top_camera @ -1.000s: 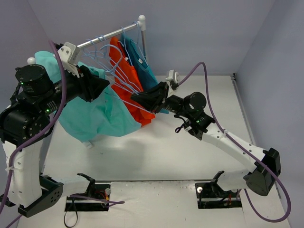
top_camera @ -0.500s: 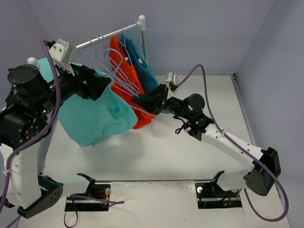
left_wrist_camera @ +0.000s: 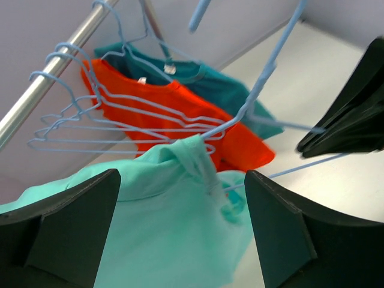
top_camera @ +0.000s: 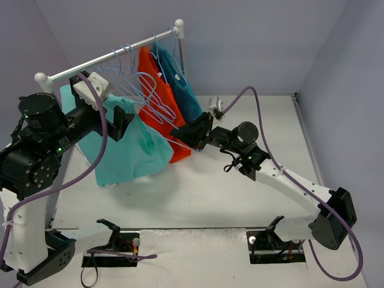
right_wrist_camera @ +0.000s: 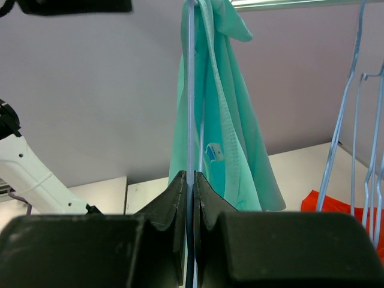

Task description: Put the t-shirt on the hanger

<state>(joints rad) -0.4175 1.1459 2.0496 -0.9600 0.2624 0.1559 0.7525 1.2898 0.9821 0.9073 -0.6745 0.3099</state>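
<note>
The mint t-shirt [top_camera: 123, 156] hangs by its collar from the pale blue wire hanger [left_wrist_camera: 259, 89], draped below the rack. My left gripper [top_camera: 125, 119] is open just in front of the shirt's shoulder. In the left wrist view its fingers [left_wrist_camera: 63, 231] stand wide apart on either side of the t-shirt [left_wrist_camera: 150, 228] with nothing between them. My right gripper [top_camera: 176, 133] is shut on the hanger's lower wire. In the right wrist view that wire [right_wrist_camera: 191, 90] runs straight up from the closed jaws, with the t-shirt [right_wrist_camera: 225, 126] hanging on it.
A metal rack rod [top_camera: 102, 58] carries several empty pale blue hangers [top_camera: 123, 72], an orange-red shirt [top_camera: 157, 96] and a darker teal shirt [top_camera: 180, 81]. Grey walls close in the back and right side. The white table [top_camera: 240, 198] lies below.
My left gripper has opened, let go of the t-shirt and drawn back to the left. The shirt has dropped and now hangs narrower from the hanger. The right gripper kept its grip.
</note>
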